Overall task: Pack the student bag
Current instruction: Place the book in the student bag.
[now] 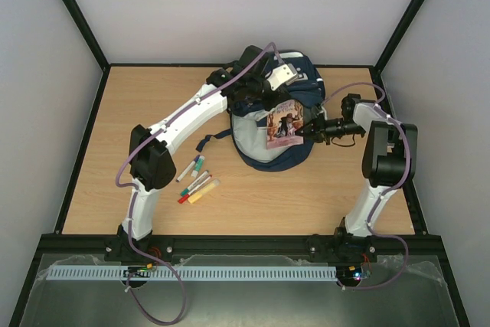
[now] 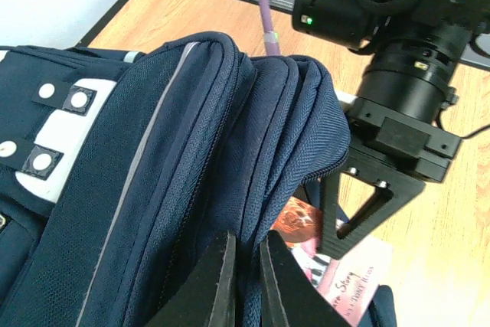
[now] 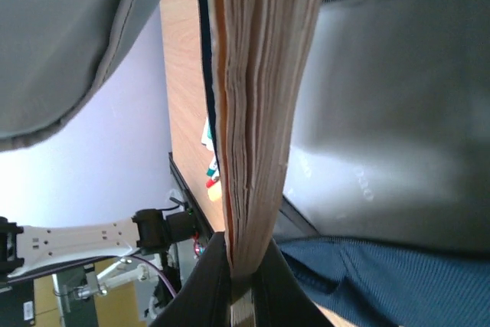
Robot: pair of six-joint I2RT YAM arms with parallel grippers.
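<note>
The student bag [image 1: 308,91], a navy backpack, lies in the middle of the table with its main compartment gaping. My left gripper [image 1: 256,91] reaches in from the left. In the left wrist view it [image 2: 245,243] is shut on a fold of the bag's fabric [image 2: 168,174] by the zip edge. My right gripper [image 1: 306,129] comes from the right, shut on a pink-covered book [image 1: 284,124] that stands partly inside the opening. The right wrist view shows the book's page edges [image 3: 260,97] pinched between the jaws [image 3: 243,266], with the bag's grey lining [image 3: 398,112] beside them.
Several coloured markers [image 1: 195,181] lie on the table left of the bag, also visible past the book [image 3: 210,174]. A dark strap [image 1: 213,139] trails from the bag's left side. Black frame rails edge the wooden table [image 1: 321,197].
</note>
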